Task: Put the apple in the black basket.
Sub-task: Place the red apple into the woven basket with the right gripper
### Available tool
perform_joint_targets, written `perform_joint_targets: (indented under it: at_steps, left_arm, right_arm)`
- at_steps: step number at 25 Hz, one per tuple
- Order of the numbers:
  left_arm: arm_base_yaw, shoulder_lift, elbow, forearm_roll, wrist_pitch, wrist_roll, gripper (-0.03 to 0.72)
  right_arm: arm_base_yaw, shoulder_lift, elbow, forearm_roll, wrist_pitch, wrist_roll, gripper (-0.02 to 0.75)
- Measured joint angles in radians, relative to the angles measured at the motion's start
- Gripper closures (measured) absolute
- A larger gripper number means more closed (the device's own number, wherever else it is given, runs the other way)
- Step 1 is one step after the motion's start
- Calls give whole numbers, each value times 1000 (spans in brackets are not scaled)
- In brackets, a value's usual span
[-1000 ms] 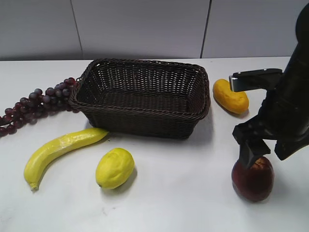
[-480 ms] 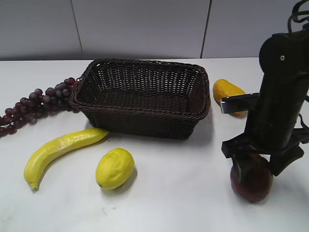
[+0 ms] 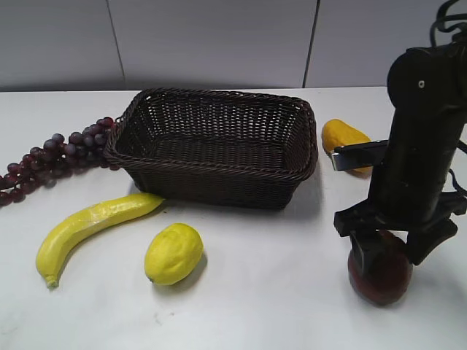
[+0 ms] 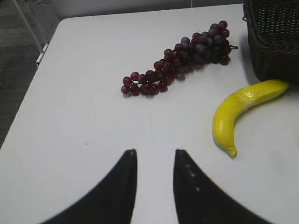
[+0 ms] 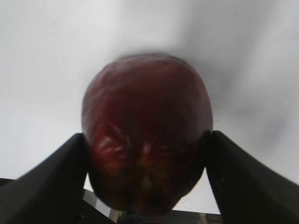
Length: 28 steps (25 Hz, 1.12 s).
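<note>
Lower now than a moment ago, the right gripper (image 3: pixel 384 255) sits around the apple (image 3: pixel 377 273).
Its two fingers (image 5: pixel 51 182) touch both sides of the apple, pinching it, near the front right corner of the desk (image 3: pixel 277 292). The left gripper (image 4: pixel 154 161) hangs spread apart over the left side, holding nothing. The black basket (image 3: pixel 215 146) waits near the back middle. The apple looks smooth and round, so I think it could slip out when lifted if the squeeze is weak.
</note>
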<state>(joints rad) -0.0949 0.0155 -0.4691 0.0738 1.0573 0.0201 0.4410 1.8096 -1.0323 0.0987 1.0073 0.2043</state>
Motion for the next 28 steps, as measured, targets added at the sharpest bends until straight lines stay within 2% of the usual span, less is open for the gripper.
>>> perform_joint_targets:
  at_steps: [7,16,23,28]
  left_arm:
    - [0,0,0,0,0,0,487]
    - [0,0,0,0,0,0,487]
    - [0,0,0,0,0,0,487]
    - [0,0,0,0,0,0,487]
  right_arm:
    - [0,-47,-196,-23,183,-30,172]
    - [0,-18,-663,45,198,-121,174]
    - [10,174,-962,116,206,-153,174]
    - [77,362,-1128,121,207,-160,174]
